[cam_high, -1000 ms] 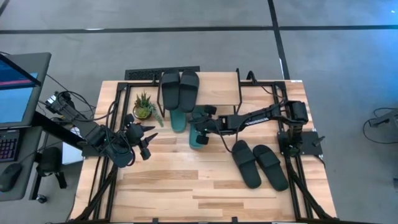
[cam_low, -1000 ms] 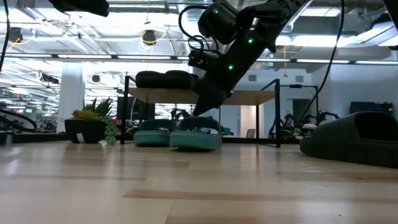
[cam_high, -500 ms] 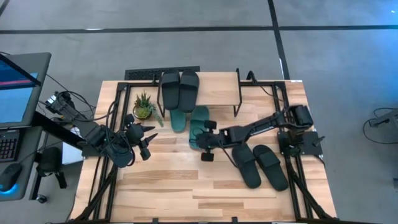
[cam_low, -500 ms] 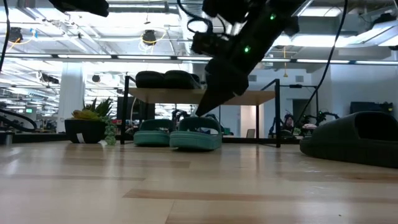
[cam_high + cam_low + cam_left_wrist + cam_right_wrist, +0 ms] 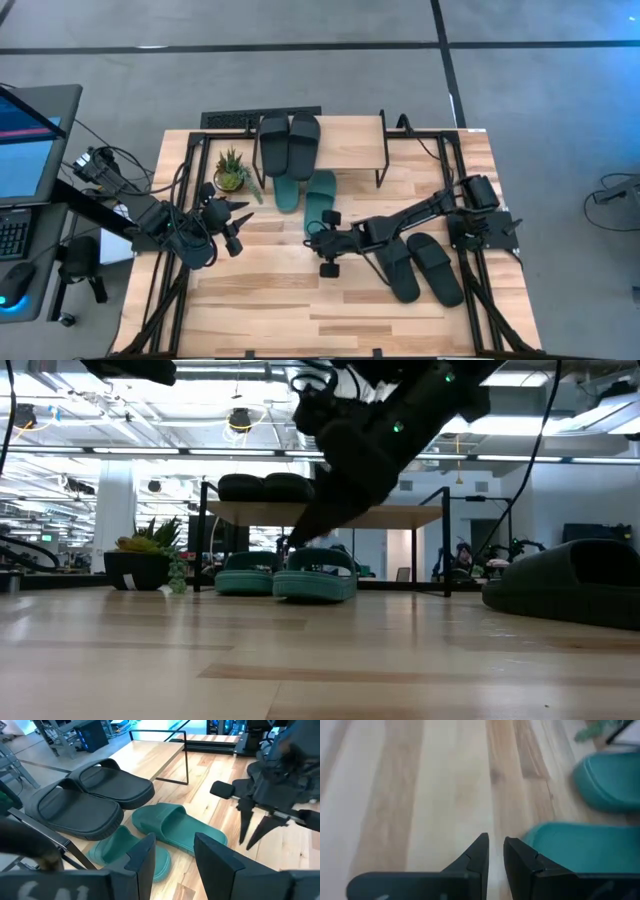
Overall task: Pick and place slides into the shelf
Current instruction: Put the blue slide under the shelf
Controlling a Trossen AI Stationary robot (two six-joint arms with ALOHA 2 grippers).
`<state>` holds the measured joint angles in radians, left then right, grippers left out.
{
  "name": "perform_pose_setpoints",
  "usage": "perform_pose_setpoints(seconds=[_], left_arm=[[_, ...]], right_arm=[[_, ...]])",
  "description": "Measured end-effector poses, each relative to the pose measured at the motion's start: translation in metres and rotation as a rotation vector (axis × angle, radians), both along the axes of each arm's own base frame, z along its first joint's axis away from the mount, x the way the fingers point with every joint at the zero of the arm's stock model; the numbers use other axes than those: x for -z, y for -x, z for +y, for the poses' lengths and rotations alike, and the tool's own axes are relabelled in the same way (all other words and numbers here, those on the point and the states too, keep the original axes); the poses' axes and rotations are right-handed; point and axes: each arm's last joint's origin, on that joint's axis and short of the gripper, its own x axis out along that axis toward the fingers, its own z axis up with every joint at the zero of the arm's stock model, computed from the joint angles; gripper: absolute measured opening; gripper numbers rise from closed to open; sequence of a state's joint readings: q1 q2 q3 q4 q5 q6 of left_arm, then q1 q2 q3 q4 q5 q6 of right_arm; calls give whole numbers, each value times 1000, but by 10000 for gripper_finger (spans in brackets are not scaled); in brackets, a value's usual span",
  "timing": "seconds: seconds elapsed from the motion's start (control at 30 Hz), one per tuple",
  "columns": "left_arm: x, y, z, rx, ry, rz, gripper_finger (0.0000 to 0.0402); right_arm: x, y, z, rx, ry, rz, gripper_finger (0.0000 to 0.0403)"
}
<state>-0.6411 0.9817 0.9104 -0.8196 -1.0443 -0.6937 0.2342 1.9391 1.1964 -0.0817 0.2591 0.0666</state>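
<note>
The high view looks straight down on the whole surface (image 5: 270, 290); the low view looks level across it. Both share the teal slides (image 5: 320, 195), which each wrist view sees closely.
</note>
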Motion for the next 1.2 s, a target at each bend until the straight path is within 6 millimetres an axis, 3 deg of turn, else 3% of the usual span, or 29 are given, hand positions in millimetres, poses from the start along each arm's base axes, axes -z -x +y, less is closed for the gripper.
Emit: perform_pose_setpoints(seconds=[0.37, 0.67, 1.2], left_arm=[[0, 0, -1, 11, 16, 2, 125], [0, 0, -2, 19, 13, 5, 125], [0, 0, -1, 19, 4, 8, 125]], right_arm=[[21, -5, -10, 77, -33, 40, 49], [8, -9, -12, 103, 43, 12, 49], [17, -11, -25, 92, 24, 67, 49]])
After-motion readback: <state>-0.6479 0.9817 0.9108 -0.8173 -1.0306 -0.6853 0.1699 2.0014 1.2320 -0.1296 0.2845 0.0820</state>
